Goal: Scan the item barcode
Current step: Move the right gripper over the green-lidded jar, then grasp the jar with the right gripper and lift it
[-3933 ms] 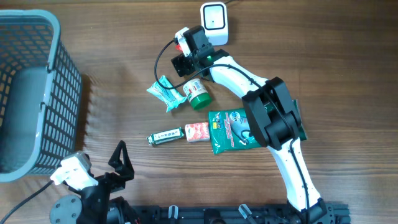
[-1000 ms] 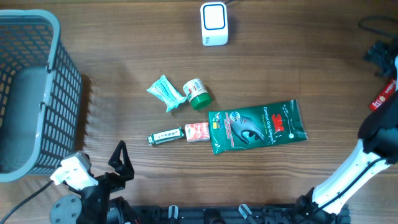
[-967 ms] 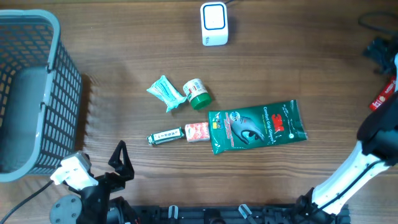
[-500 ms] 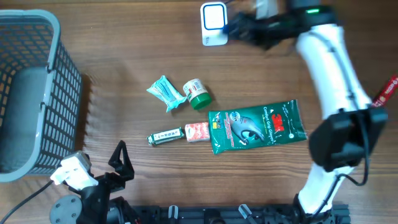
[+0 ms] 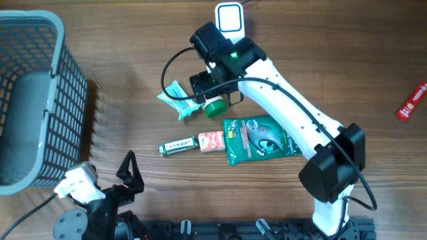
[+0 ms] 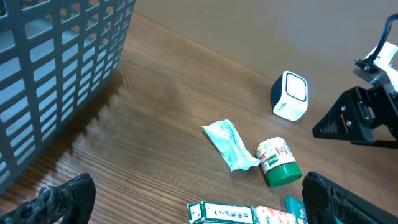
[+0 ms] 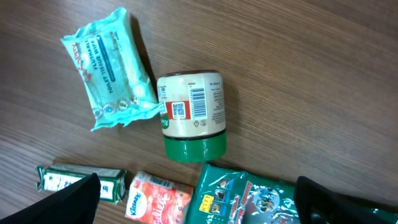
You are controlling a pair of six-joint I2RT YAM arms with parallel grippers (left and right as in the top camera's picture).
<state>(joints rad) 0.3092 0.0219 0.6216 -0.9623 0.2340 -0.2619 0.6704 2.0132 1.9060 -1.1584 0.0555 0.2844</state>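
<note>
Jaws on both arms are standing fully apart and are gripping nothing. The right arm (image 5: 280, 87) is reaching across the brown wooden tabletop (image 5: 120, 60), with its wrist hovering over the small cream plastic jar with a green lid (image 7: 189, 115). This jar is lying on its side near the middle of the tabletop, its printed barcode label facing upward. In the right wrist view it is sitting above the two dark fingertips (image 7: 74, 199), untouched. A crumpled teal tissue packet (image 7: 109, 68) is lying just beside the jar, and a green foil glove pack (image 5: 247, 140) is lying near its lid. The white box-shaped scanner with a blue-rimmed window (image 6: 290, 95) is standing farther back, apart from the jar. The left arm (image 5: 100, 197) is resting at the front edge, near a grey plastic lattice basket (image 5: 33, 17).
</note>
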